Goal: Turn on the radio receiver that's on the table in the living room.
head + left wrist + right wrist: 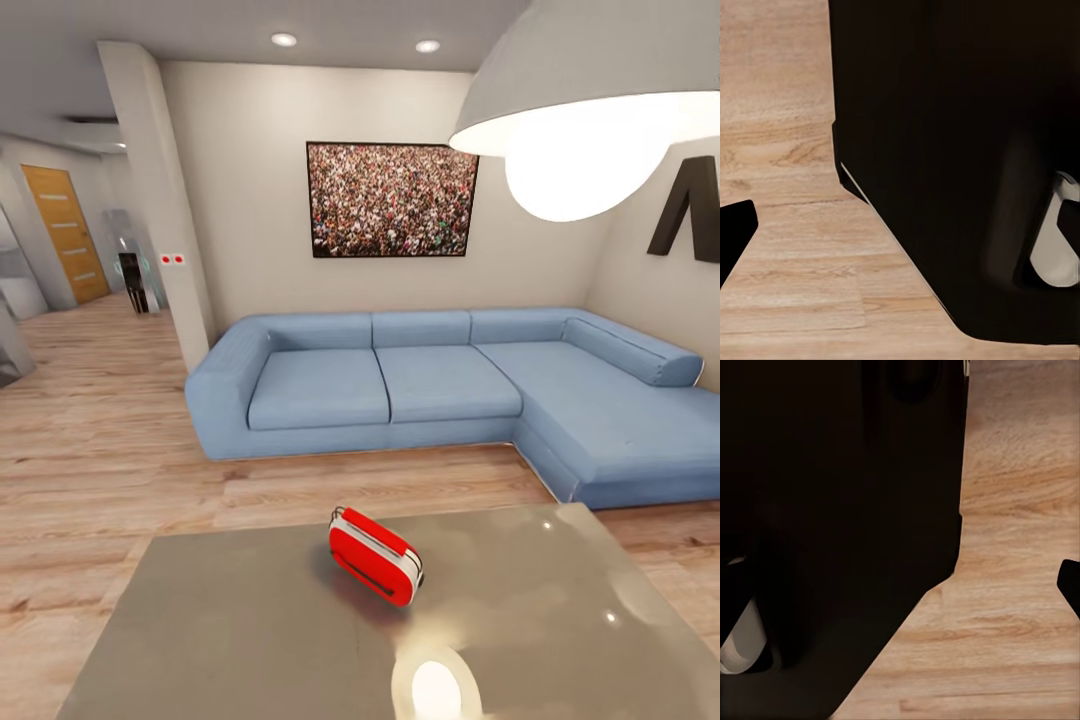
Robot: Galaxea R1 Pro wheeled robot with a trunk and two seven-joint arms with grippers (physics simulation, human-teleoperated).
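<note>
The radio receiver, a small bright red box with a white band, a thin wire handle and a dark slot, lies tilted on the far middle of the table. That table is low, with a glossy grey-taupe top that reflects the lamp. In the left wrist view, one black fingertip of my left gripper sits at the frame's edge over wooden floor. One fingertip of my right gripper likewise sits at the edge of the right wrist view. Both fingers stand far out, with nothing between them.
A light-blue L-shaped sofa stands behind the table, under a crowd picture. A grey dome lamp hangs close at upper right, near a black letter N. Wooden floor runs left toward a hallway. My dark body fills much of both wrist views.
</note>
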